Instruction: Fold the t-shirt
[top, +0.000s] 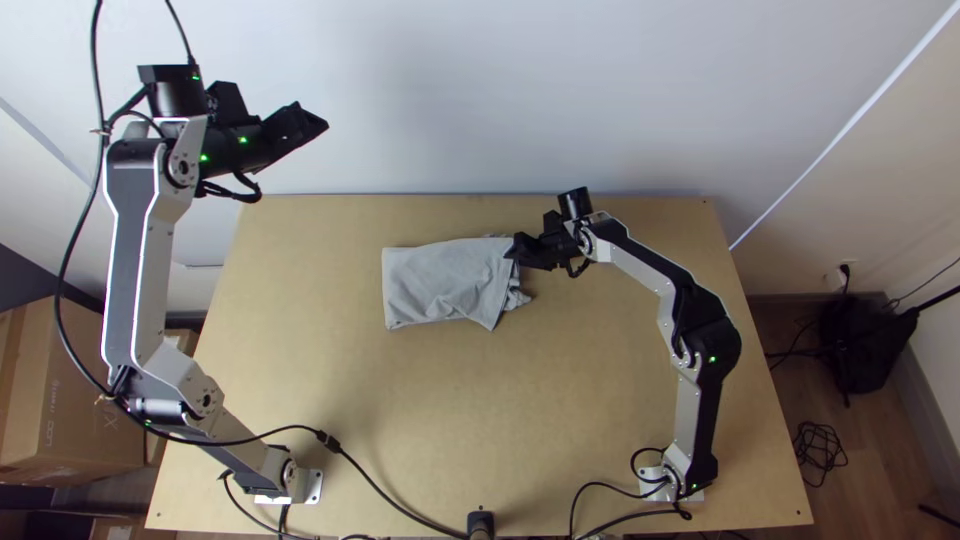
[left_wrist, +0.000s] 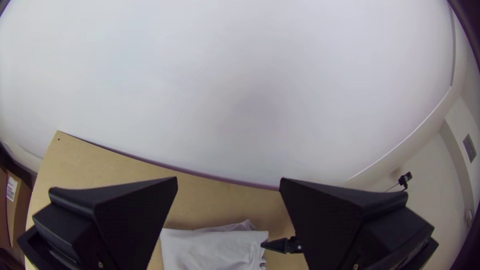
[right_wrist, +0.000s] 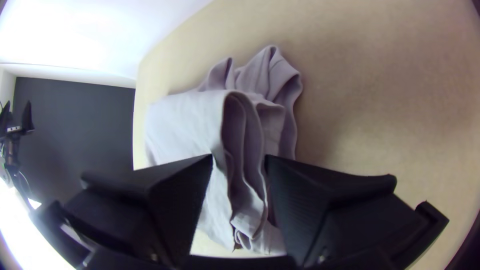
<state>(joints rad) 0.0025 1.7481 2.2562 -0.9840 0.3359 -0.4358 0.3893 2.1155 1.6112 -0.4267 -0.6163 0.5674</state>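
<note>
Top view: grey shirt (top: 435, 285) lies folded, near far edge of wood table (top: 440, 420). Left gripper (top: 314, 122) is up high, claw wide open in left wrist view. Right gripper (top: 516, 251) is at shirt's messy end. Right wrist view: claw open, wavy layers between. White wall (top: 480, 100) behind, brown box (top: 75, 400) left, black cables (top: 820, 447) on floor right.

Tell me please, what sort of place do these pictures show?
Probably a robot test workspace, maybe a lab or office room. A left arm and a right arm are mounted at a wooden table with a folded grey cloth on it, and cardboard boxes stand beside it.
</note>
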